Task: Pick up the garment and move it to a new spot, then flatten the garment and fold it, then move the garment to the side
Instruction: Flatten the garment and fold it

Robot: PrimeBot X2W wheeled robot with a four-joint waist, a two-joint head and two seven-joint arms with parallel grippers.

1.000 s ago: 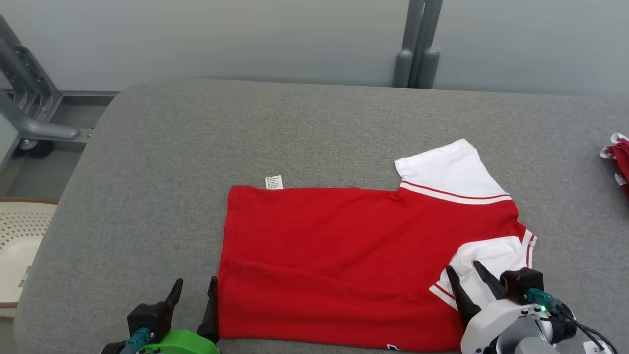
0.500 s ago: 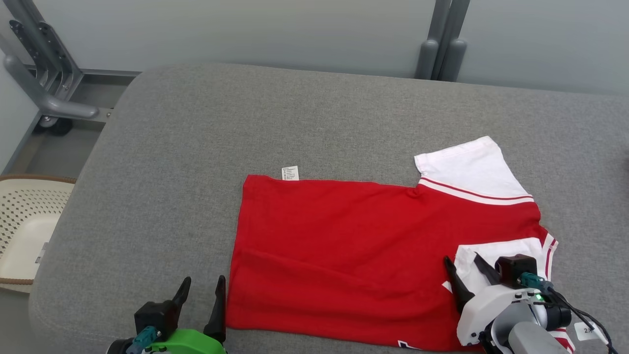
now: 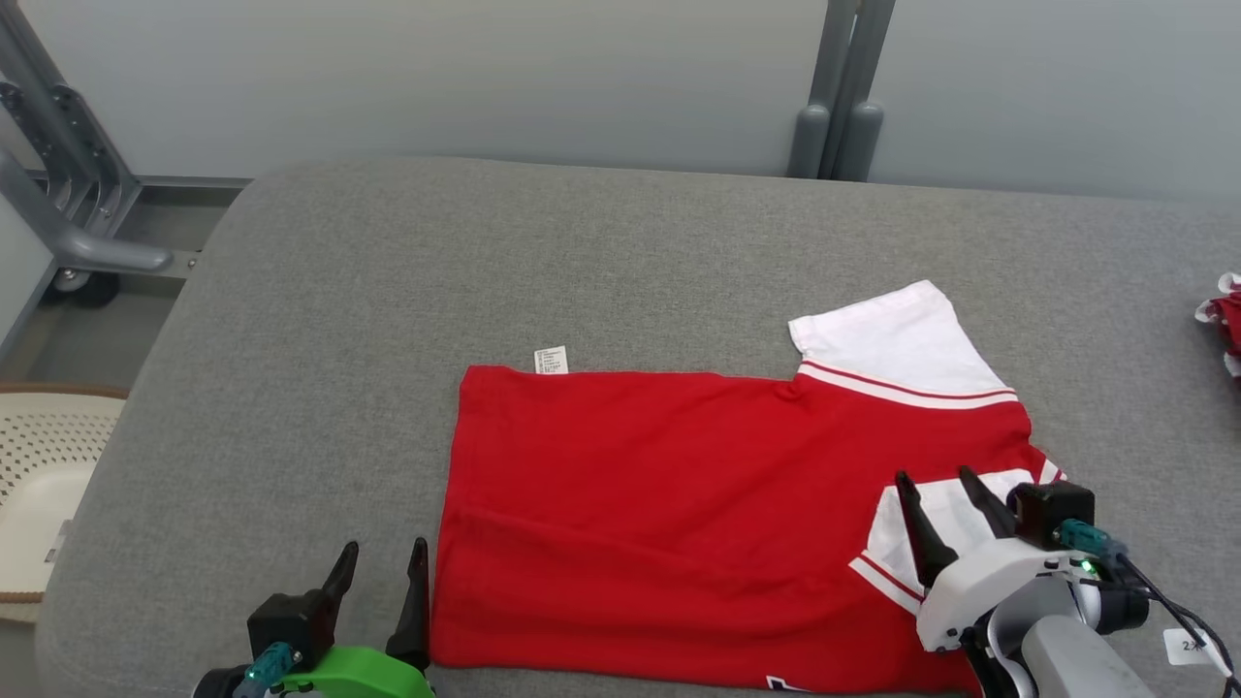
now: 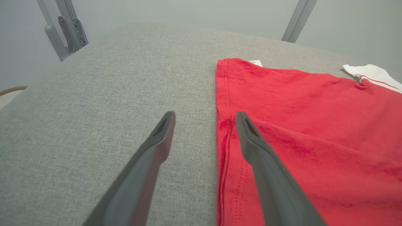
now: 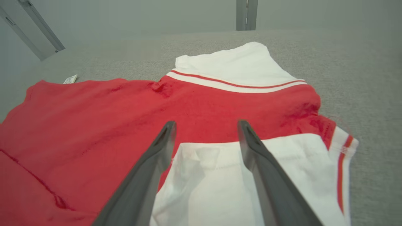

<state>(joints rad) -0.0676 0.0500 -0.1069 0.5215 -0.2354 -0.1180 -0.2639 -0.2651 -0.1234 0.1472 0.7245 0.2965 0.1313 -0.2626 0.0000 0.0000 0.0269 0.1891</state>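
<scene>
Pale grey wall [image 3: 485, 78], grey upholstered surface [image 3: 582, 252], metal post [image 3: 834, 97], cream basket [image 3: 48, 465]

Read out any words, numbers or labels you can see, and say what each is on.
Care label at the far edge of the garment: print too small to read.
White tag beside the right gripper: starts "2", rest blurred.
White print at the garment's near edge: cut off, unreadable.
</scene>
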